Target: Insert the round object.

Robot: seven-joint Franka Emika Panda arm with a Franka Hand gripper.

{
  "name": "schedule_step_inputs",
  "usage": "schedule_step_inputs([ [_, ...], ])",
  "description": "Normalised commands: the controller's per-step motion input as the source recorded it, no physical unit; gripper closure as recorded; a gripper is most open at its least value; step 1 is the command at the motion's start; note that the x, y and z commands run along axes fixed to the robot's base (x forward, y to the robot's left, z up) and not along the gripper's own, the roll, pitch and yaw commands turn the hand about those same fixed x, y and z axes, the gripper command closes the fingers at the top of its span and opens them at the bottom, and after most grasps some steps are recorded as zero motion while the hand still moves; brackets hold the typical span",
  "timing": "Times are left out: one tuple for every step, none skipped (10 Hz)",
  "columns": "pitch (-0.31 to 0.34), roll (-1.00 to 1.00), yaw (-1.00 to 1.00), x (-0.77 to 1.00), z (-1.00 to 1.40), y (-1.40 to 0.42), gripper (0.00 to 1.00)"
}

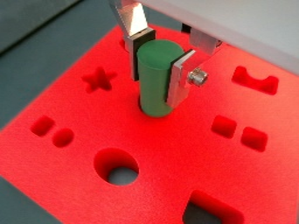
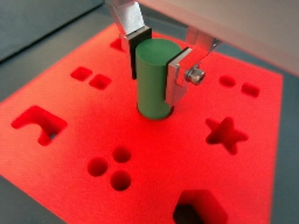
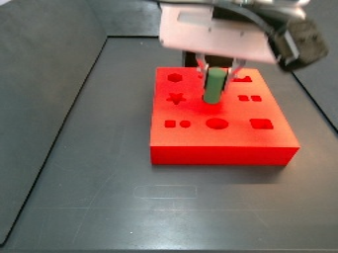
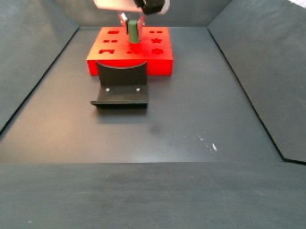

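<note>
My gripper (image 1: 160, 63) is shut on the round object, a green cylindrical peg (image 1: 153, 83), and holds it upright in the middle of the red block (image 1: 70, 188). The silver fingers clamp the peg's upper half in both wrist views; the gripper also shows in a wrist view (image 2: 159, 61) around the peg (image 2: 152, 87). The peg's lower end is down in a round cut-out in the block's top. Another round hole (image 1: 114, 166) lies apart from the peg. In a side view the peg (image 3: 212, 87) stands in the block (image 3: 218, 148), behind that other round hole (image 3: 215, 125).
The block's top has other cut-outs: a star (image 1: 100, 80), paired squares (image 1: 239, 131) and small round holes (image 2: 112, 168). The dark fixture (image 4: 121, 88) stands on the floor in front of the block (image 4: 162, 61). Dark walls enclose the grey floor (image 4: 156, 152).
</note>
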Motion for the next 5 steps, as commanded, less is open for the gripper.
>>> schedule_step_inputs([
  [-0.176,0.27,0.0,0.03,-0.6,-0.07,1.0],
  [-0.127,0.25,0.0,0.0,-0.75,-0.12,1.0],
  [0.0,0.0,0.0,-0.12,-0.18,-0.07,1.0],
  [0.0,0.0,0.0,-0.09,-0.13,-0.06,1.0],
  [-0.04,0.0,0.0,-0.24,-0.11,-0.13,1.0],
])
